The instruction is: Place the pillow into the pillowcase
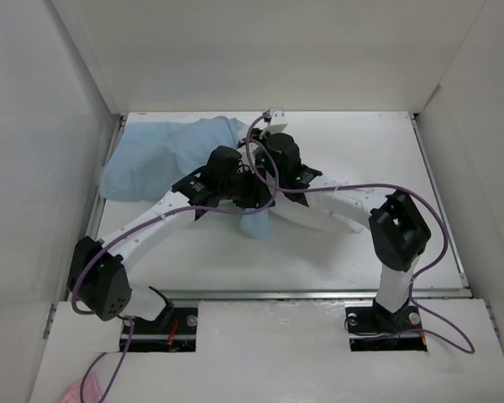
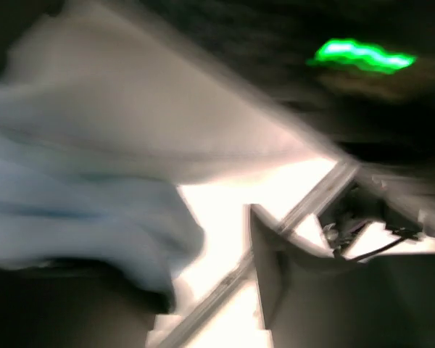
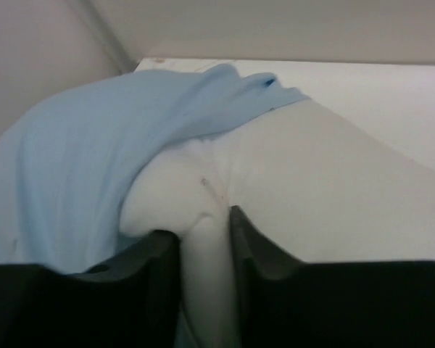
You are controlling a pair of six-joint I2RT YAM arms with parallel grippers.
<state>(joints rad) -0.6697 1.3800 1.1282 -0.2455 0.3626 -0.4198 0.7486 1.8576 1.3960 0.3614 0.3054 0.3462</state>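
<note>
White cloth of the pillow [image 3: 319, 188] is bunched in a fold between the right arm's [image 1: 336, 206] jaws, which are closed down to a narrow gap on it. The left arm's [image 1: 143, 227] jaws are partly open. Its wrist view is a smear that shows pale blue cloth beside them.

The pillow lies mid-counter [image 1: 361, 143] under the two wrists, with the light blue pillowcase [image 3: 72, 167] draped over its far-left part. From above, most of the case spreads toward the far-left corner, and a small flap shows on the near side of the wrists.

The step looks like working the pillow deeper into the case. To do that well, the right pinch should probably hold firm on the fold and push toward the far left. The left arm should hold only the case's hem, lifted clear of the pillow, so the mouth does not bunch up ahead of the filling.

The case's long axis seems to run from the centre out to the far left. The pillow's own axis is hard to read, being white on white and partly covered.
</note>
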